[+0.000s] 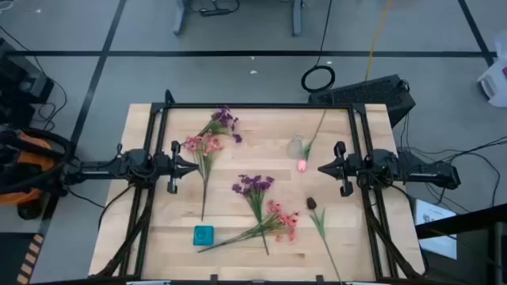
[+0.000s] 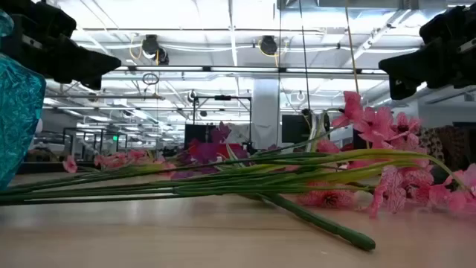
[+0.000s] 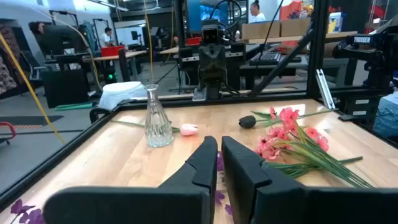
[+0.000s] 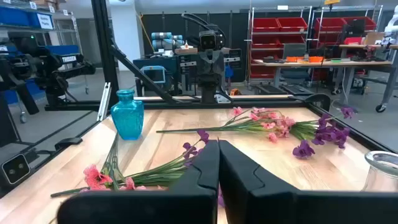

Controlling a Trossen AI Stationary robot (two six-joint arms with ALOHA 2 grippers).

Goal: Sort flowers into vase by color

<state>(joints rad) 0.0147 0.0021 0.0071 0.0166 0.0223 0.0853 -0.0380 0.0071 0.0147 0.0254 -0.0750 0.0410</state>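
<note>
Flowers lie flat on the wooden table. A purple spray [image 1: 226,119] and a pink spray [image 1: 202,144] lie at the far left. Another purple spray [image 1: 253,184] and pink spray [image 1: 283,222] lie near the middle. A pink bud [image 1: 302,165] and a dark bud [image 1: 312,203] lie toward the right. A clear glass vase [image 1: 297,146] and a teal vase [image 1: 203,234] stand upright. My left gripper [image 1: 196,166] hovers shut beside the far-left pink spray. My right gripper [image 1: 320,169] hovers shut just right of the pink bud. Neither touches anything.
A black frame [image 1: 253,106] runs around the table's edges. In the left wrist view the clear vase [image 3: 157,124] stands beside the pink bud [image 3: 189,129], with the pink spray [image 3: 286,134] to one side. Flowers lie between the two grippers. People and benches show beyond the table.
</note>
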